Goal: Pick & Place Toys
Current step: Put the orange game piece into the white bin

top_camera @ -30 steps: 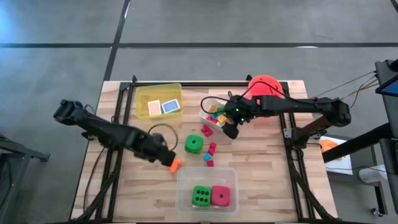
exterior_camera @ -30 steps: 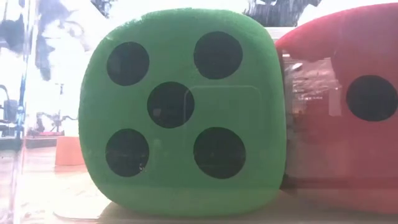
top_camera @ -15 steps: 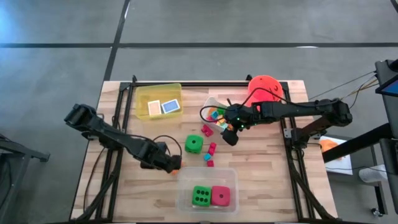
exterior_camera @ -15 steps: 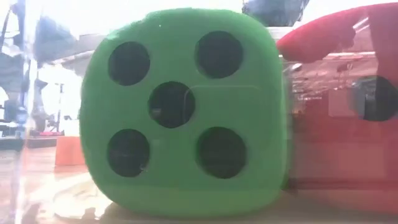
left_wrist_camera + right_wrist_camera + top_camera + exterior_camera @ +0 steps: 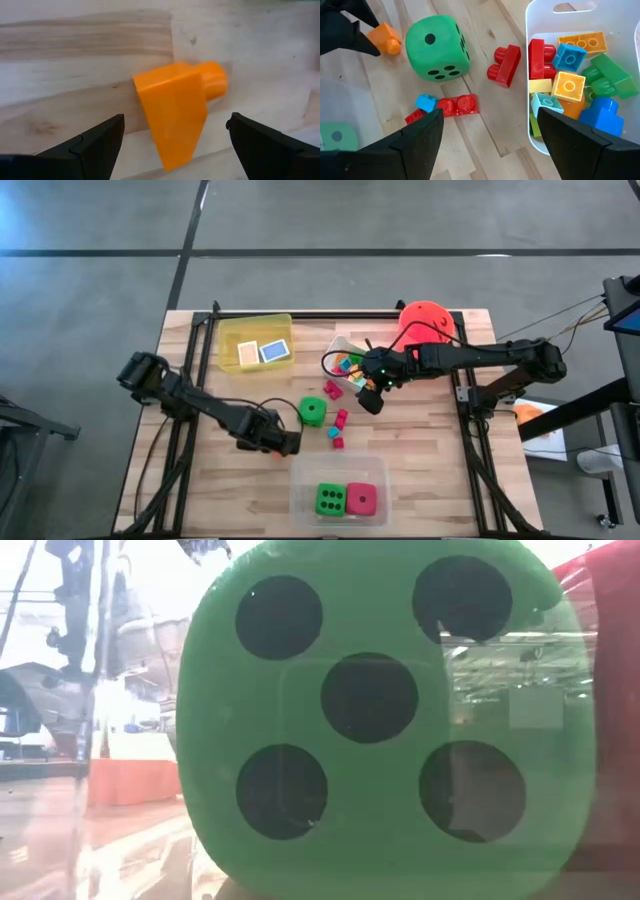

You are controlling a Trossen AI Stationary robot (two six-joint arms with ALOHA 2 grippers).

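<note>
Stretching further, left end effector (image 5: 287, 444) seemingly straddles orange block (image 5: 177, 110), fingers spread

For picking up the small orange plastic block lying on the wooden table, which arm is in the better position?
The left. The left gripper is open with the small orange plastic block lying on the table between its fingers. The right gripper, also open, is farther away, beside the white tub of blocks.

A green die (image 5: 436, 47) with black dots sits near an orange block (image 5: 177, 107), red blocks (image 5: 505, 65), and a white tub (image 5: 540, 142) of yellow, blue, green and red blocks.
</note>
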